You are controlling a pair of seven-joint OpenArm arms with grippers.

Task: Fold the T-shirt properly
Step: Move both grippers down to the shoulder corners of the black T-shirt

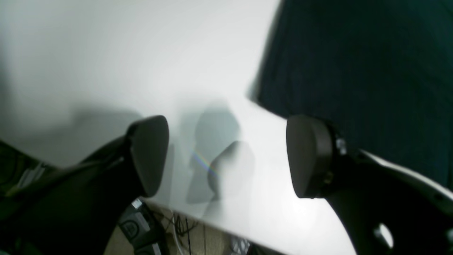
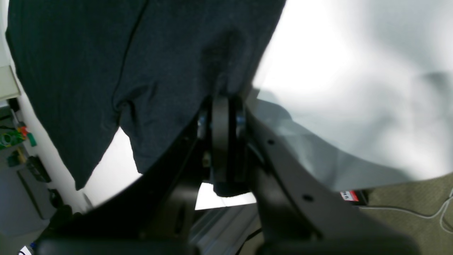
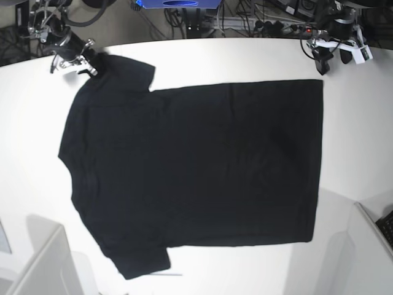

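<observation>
The black T-shirt (image 3: 196, 166) lies spread flat on the white table (image 3: 245, 55), plain side up, with its sleeves at the left and its hem at the right. My right gripper (image 3: 86, 64) is at the far left sleeve, shut on the sleeve's edge; in the right wrist view the cloth (image 2: 141, 53) bunches between its closed fingertips (image 2: 226, 106). My left gripper (image 3: 322, 61) hovers just beyond the far hem corner. It is open (image 1: 230, 156) over bare table, with nothing between its fingers, and the T-shirt's edge (image 1: 354, 71) lies just beside its right finger (image 1: 311, 156).
Cables and equipment (image 3: 270, 24) crowd the floor behind the table's far edge. A white panel (image 3: 43, 264) rises at the near left and another (image 3: 374, 246) at the near right. The table's edge (image 1: 226, 226) runs close under the left gripper.
</observation>
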